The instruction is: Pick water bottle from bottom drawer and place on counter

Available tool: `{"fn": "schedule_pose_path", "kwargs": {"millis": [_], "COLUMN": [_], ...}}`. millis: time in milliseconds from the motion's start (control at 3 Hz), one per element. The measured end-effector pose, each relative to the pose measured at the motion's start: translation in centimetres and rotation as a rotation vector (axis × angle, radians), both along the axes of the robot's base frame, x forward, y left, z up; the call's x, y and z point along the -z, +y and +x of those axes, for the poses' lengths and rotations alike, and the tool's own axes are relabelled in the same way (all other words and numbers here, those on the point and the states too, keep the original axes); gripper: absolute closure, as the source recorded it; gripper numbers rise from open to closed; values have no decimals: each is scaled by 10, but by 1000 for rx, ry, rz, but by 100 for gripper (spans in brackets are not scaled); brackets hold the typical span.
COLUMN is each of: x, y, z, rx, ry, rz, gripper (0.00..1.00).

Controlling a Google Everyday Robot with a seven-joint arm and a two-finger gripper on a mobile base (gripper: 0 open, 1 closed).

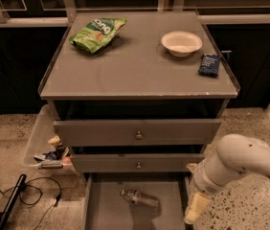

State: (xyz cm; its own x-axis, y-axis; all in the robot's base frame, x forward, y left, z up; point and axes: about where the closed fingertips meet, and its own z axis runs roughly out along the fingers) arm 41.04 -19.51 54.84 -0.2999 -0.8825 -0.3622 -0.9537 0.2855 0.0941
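The water bottle [139, 198] lies on its side in the middle of the open bottom drawer [107, 212], a clear bottle with a thin label band. The grey counter [140, 68] is the cabinet's top, above the two knobbed upper drawers. My gripper [196, 208] hangs from the white arm at the lower right, by the drawer's right wall. It is to the right of the bottle, apart from it and holding nothing that I can see.
On the counter lie a green chip bag [96, 32], a white bowl [181, 43] and a dark blue packet [208, 64]. A clear bin with clutter [49, 153] stands left of the cabinet. Black cables [15, 195] lie on the speckled floor.
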Motion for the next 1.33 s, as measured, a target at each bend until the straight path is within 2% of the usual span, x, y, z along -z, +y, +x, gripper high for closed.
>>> {"fn": "schedule_pose_path", "kwargs": {"millis": [333, 667, 1000, 1333], "x": [64, 82, 81, 111], "y": [13, 19, 18, 28], "z": [13, 6, 6, 11], "rx": [44, 46, 46, 58], "ry": [1, 33, 31, 82], "rz": [97, 114, 113, 162], "gripper": [0, 0, 0, 0]}}
